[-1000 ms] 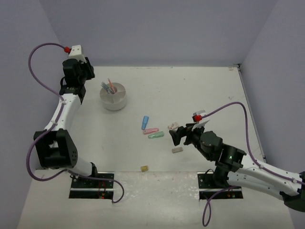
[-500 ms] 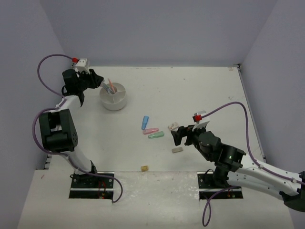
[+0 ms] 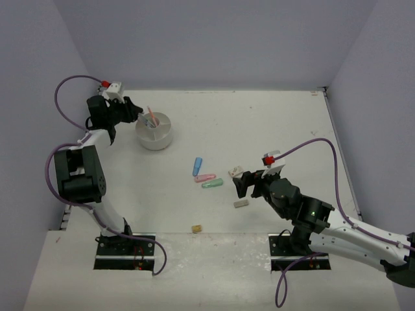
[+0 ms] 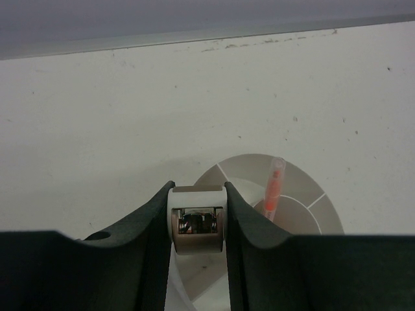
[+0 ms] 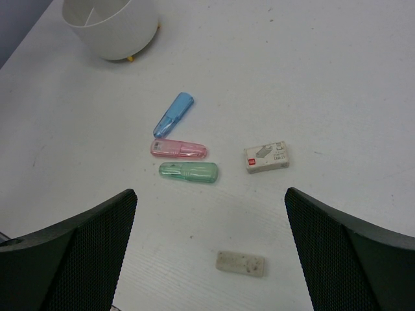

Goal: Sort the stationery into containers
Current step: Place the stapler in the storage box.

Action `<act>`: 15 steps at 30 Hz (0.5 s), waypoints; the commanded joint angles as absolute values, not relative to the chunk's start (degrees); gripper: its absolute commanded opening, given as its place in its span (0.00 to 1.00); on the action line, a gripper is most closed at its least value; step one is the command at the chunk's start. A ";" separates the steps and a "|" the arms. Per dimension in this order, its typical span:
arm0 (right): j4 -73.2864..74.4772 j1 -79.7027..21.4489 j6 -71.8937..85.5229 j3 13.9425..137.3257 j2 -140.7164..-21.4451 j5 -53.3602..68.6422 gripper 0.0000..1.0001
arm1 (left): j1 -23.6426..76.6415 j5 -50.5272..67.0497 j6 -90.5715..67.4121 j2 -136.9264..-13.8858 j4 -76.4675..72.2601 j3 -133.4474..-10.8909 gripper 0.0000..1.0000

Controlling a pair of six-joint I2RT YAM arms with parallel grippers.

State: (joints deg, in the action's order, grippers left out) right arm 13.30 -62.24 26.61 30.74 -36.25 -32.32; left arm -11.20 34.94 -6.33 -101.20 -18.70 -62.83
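In the left wrist view my left gripper [image 4: 198, 194] is shut on a small white and tan piece [image 4: 196, 223] held just over the near rim of the round white tub [image 4: 305, 188]. An orange-pink pen [image 4: 273, 189] stands in one compartment. From above, the left gripper [image 3: 134, 112] sits at the left edge of the tub [image 3: 155, 137]. My right gripper [image 5: 211, 194] hangs open over the table, nothing between its fingers. Below it lie a speckled eraser [image 5: 240, 263], a boxed eraser [image 5: 266, 157], and green [image 5: 188, 172], pink [image 5: 179, 149] and blue [image 5: 174, 114] clip-like pieces.
A small tan eraser [image 3: 196, 228] lies near the table's front edge between the arm bases. The loose pieces cluster mid-table, left of the right gripper [image 3: 241, 184]. Purple walls close in the table at the back and sides.
The left arm has swung its wrist down and right, bringing the held piece to the tub's left rim. The right arm has barely moved.
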 commanded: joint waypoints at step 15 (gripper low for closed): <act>13.10 -62.08 27.74 32.46 -36.66 -33.78 0.99 | -11.51 36.09 -4.32 -103.79 -14.68 -64.90 0.35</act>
State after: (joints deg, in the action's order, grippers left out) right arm 13.30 -62.23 26.62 30.76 -36.28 -32.29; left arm -11.20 35.05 -6.15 -104.36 -14.15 -62.89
